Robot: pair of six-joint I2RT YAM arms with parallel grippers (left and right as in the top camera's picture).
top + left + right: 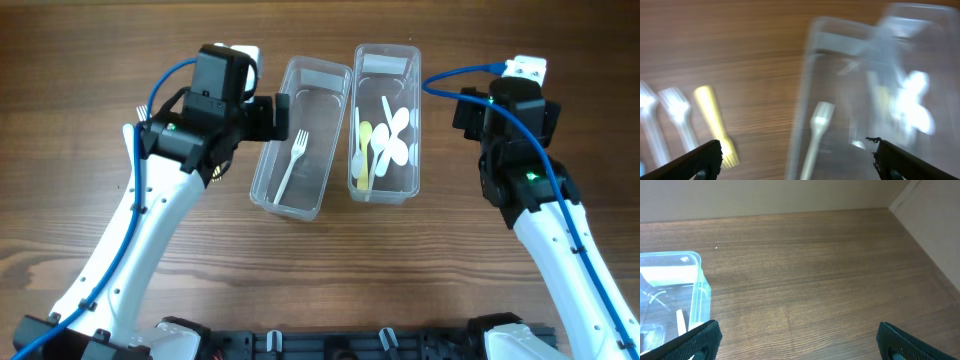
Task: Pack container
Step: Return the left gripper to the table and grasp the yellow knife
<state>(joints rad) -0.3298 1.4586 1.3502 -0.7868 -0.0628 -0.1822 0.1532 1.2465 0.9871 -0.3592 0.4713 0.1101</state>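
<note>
Because the left wrist view is badly blurred, outlines there are soft and small detail is lost. The left gripper (799, 164) shows only two dark fingertips (702, 161) at the bottom corners, spread wide with nothing between them, so it is released. From overhead its fingers are hard to pick out under the left arm (205, 110), which sits just beside the left wall of the left bin (318, 175). That arm also hides most of the loose cutlery on the table (815, 270). Only white fork tines, a white handle and yellow fork tines poke out overhead, while the left wrist view gives a yellow fork (715, 125), a white fork (677, 117) and another pale piece cut off by the frame edge, type unclear. The right gripper (800, 342) is likewise seen only as two fingertips (702, 339) at the lower corners, far apart and empty, so it is released. It hangs over bare table to the right of the right bin (385, 62). Only that bin's corner enters the right wrist view, and the contents there are cropped and unreadable. Both bins are clear, lidless, and side by side mid-table, the left one slightly angled. The left bin holds one white fork (292, 165), lying lengthwise with its tines toward the far end. The right bin holds several white spoons (400, 140) and a yellow spoon (364, 150), overlapping, exact count unclear.
</note>
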